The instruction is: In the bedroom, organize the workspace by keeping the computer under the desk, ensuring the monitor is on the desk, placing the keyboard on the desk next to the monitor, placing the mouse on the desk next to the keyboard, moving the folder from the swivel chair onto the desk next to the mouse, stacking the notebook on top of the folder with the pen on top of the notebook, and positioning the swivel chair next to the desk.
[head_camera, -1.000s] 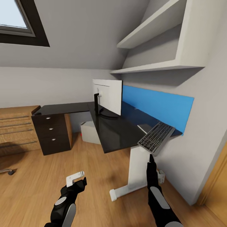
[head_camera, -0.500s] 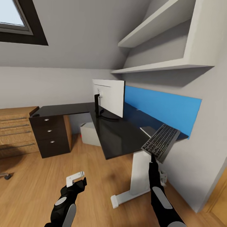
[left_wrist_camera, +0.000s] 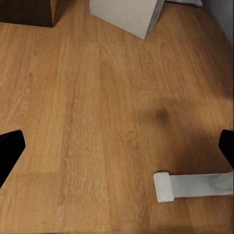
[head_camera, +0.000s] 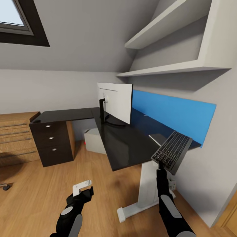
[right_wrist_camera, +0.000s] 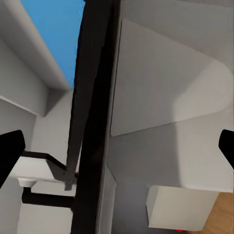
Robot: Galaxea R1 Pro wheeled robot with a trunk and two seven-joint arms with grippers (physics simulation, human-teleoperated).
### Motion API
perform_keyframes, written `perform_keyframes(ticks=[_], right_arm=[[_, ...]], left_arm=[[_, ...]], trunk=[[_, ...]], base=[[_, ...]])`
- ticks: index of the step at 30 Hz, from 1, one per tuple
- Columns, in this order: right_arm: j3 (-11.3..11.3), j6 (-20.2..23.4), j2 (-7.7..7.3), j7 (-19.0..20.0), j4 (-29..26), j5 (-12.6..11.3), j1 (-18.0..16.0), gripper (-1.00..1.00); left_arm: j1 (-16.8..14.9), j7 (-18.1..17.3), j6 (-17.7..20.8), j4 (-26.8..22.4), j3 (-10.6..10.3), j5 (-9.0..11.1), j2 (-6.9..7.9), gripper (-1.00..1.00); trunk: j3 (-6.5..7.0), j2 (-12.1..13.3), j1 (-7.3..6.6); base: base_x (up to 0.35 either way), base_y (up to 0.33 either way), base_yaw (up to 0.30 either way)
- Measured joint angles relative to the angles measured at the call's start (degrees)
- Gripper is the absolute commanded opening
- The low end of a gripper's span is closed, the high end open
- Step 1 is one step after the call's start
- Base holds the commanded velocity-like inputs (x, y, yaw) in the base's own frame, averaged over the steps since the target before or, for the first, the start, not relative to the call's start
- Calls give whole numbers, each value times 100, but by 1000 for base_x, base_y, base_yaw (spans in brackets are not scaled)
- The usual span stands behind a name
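Reaching around the keyboard's near end, the right gripper (head_camera: 160, 169) sits at about 5 o'clock in the head view, its fingers wide open around the lower edge, though any contact is hard to make out. The keyboard rises from the gripper toward 1 o'clock, tilted, its far end over the right corner of the desk (head_camera: 125, 144); whether it touches the black top cannot be told. In the right wrist view the keyboard (right_wrist_camera: 95, 112) runs as a dark edge-on band between the two black fingertips (right_wrist_camera: 9, 151).

The left gripper (head_camera: 83, 188) hangs low at 7 o'clock over the wood floor (head_camera: 39, 191), holding nothing; in the left wrist view its fingertips (left_wrist_camera: 9, 148) stand wide apart above bare planks, with the desk's white foot (left_wrist_camera: 190, 185) beyond.

The monitor (head_camera: 115, 102) stands on the desk at 11 o'clock from the right gripper, white back facing the camera. The computer (head_camera: 93, 140) sits under the desk, partly hidden by the top. The dark drawer unit (head_camera: 52, 143) stands at 9 o'clock. A caster (head_camera: 5, 187) is cut off at the left edge.
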Motion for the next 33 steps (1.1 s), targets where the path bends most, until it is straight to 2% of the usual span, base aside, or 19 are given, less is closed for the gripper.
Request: perform_keyframes(ticks=[4,10,18,27,33], right_arm=[[1,-6,-23,2,-94,1,0,100],[-8,-8,-186,-5,-253,1,0,100],[-12,-8,-226,-6,-268,1,0,100],[-32,-5,-337,-297,-357,-7,0,100],[-34,-5,-360,-329,-371,-8,0,100]], left_arm=[[2,10,1,22,-72,-7,7,100],[0,12,1,32,-102,-8,10,100],[1,12,1,33,-104,-8,10,100],[0,12,1,33,-104,-8,10,100],[0,12,1,33,-104,-8,10,100]], trunk=[[0,0,0],[0,0,0],[0,0,0],[0,0,0],[0,0,0]], base=[[10,0,0],[1,0,0],[0,0,0],[0,0,0],[0,0,0]])
